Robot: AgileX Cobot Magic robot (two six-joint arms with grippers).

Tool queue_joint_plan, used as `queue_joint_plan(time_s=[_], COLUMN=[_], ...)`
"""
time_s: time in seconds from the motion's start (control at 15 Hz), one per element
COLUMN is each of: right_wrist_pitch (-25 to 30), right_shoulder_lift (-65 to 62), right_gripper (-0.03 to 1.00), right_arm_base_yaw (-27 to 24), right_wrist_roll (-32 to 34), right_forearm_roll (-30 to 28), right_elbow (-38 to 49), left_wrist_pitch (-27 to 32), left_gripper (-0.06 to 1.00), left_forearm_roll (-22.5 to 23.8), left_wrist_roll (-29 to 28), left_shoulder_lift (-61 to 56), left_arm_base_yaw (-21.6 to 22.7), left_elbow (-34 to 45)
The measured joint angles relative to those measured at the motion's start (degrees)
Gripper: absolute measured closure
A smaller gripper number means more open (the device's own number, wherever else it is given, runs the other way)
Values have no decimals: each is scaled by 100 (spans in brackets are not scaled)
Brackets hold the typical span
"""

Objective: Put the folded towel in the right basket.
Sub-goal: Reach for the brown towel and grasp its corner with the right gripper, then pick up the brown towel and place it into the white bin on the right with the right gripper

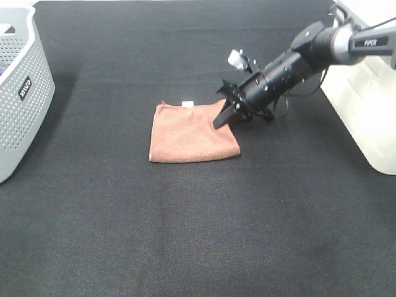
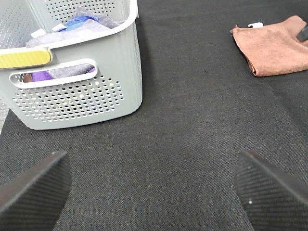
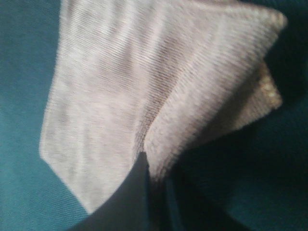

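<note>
The folded brown towel (image 1: pixel 189 133) lies flat on the black table, near the middle. My right gripper (image 1: pixel 221 120) reaches down to the towel's right edge. In the right wrist view its fingers (image 3: pixel 139 192) are closed on a pinched fold of the towel (image 3: pixel 144 82). The right basket (image 1: pixel 371 111) is white and stands at the right edge, behind the right arm. My left gripper (image 2: pixel 154 192) is open and empty, low over the table near the left basket; the towel (image 2: pixel 276 45) shows far from it. The left arm is out of the high view.
A grey perforated basket (image 1: pixel 18 93) stands at the left edge. It holds several cloths (image 2: pixel 77 26). Bare black cloth lies between the towel and both baskets.
</note>
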Motion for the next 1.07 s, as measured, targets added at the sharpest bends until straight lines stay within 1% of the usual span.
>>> queue_joint_plan(time_s=[0.13,0.2,0.27,0.67,0.73,0.8,0.87,1.0,1.07], right_wrist_pitch=[166,166,298,1049,1100,1123,1129,1152,1152], right_shoulder_lift=[-160,-160,-264,-1392,-1621,-1896,-2103,-2481,-2647], right_gripper=[96,96,96,96,96,96,96,96,96], right_arm_base_yaw=[0,0,0,0,0,0,-17,-201,-407], right_wrist_roll=[103,103,189,819,957,1129,1209,1249,1255], right_forearm_roll=[-86,-86,-149,-1129,-1375,-1776,-1977,-2040,-2040], right_elbow=[-229,-229,-361,-1232,-1358,-1490,-1576,-1667,-1673], left_wrist_pitch=[0,0,0,0,0,0,0,0,0], left_gripper=[7,7,7,7,7,7,7,7,7], left_forearm_roll=[0,0,0,0,0,0,0,0,0], left_wrist_roll=[0,0,0,0,0,0,0,0,0], left_shoulder_lift=[0,0,0,0,0,0,0,0,0], left_arm_base_yaw=[0,0,0,0,0,0,0,0,0], left_elbow=[0,0,0,0,0,0,0,0,0])
